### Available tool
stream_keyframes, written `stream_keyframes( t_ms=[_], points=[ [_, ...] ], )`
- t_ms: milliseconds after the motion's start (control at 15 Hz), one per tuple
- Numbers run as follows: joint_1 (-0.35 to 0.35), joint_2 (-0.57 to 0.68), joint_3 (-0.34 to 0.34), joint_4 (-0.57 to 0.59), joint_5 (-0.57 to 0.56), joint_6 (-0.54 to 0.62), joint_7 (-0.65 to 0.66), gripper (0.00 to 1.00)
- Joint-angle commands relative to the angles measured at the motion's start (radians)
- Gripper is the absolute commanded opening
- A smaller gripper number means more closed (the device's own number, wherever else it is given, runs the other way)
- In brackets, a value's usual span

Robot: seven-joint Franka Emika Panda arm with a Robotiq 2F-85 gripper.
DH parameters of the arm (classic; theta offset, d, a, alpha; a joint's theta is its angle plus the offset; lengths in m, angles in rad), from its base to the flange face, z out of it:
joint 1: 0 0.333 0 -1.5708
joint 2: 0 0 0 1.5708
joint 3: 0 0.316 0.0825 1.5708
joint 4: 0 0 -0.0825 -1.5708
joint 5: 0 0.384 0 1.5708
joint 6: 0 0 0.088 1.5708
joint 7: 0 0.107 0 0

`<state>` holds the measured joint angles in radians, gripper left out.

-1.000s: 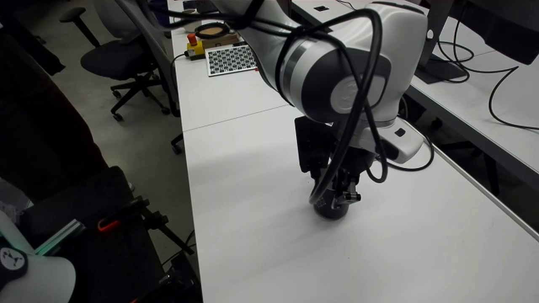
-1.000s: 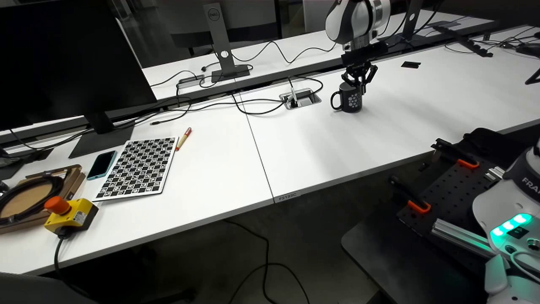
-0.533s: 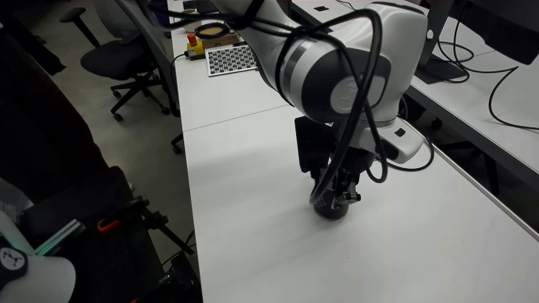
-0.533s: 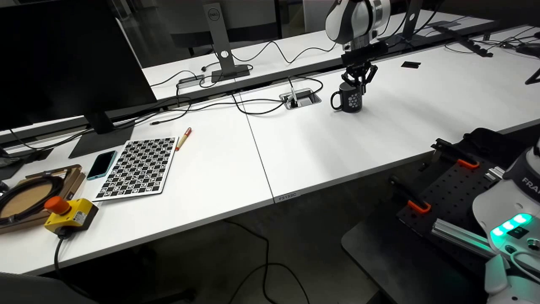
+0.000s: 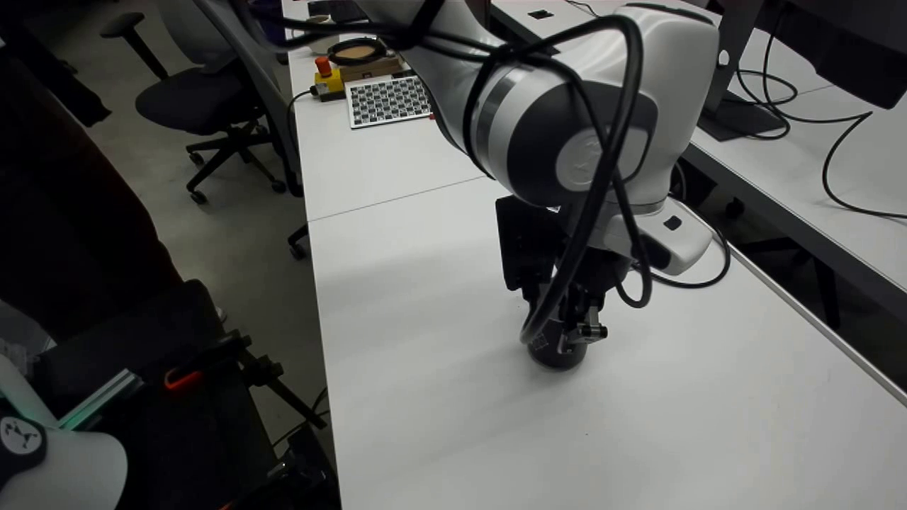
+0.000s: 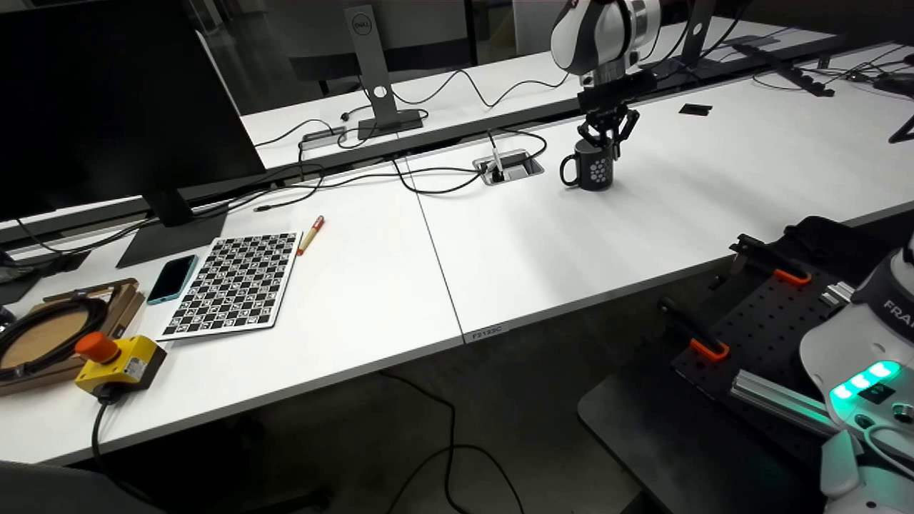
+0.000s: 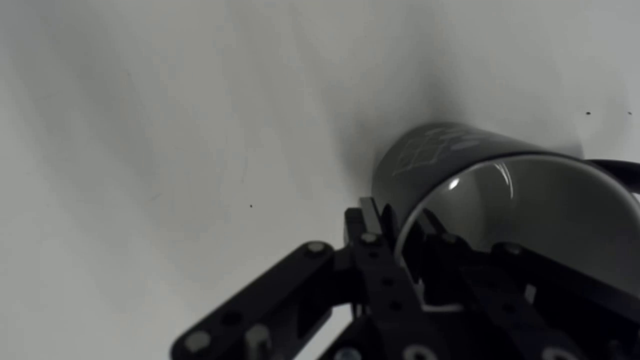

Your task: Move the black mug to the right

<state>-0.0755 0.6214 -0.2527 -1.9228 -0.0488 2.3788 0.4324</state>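
Note:
The black mug (image 6: 596,173) stands upright on the white table (image 6: 514,243), with its handle to the left and a pale dotted print facing the camera in an exterior view. In an exterior view the mug (image 5: 558,358) is partly covered by my gripper (image 5: 570,341). In the wrist view the mug (image 7: 435,152) shows its open grey inside and greyish rim, with the handle cut off at the right edge. My gripper (image 7: 397,227) straddles the rim there, one finger outside and one inside, starting to open from the wall. The pad contact is dark.
A cable box (image 6: 510,168) with wires is set in the table left of the mug. A checkerboard (image 6: 235,282), phone (image 6: 172,278), marker (image 6: 310,235) and emergency stop (image 6: 121,363) lie further left. A small black plate (image 6: 695,109) is on the right. A monitor stand (image 6: 378,78) stands behind.

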Motion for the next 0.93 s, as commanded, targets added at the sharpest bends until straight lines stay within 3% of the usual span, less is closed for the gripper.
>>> stream_keyframes(
  t_ms=[0, 467, 867],
  points=[
    [0.001, 0.004, -0.002, 0.004, 0.003, -0.004, -0.002, 0.49],
    [0.002, 0.006, -0.003, 0.006, 0.003, -0.006, 0.000, 0.99],
    [-0.004, -0.033, -0.009, -0.008, 0.009, -0.003, 0.001, 1.00]
  ],
)
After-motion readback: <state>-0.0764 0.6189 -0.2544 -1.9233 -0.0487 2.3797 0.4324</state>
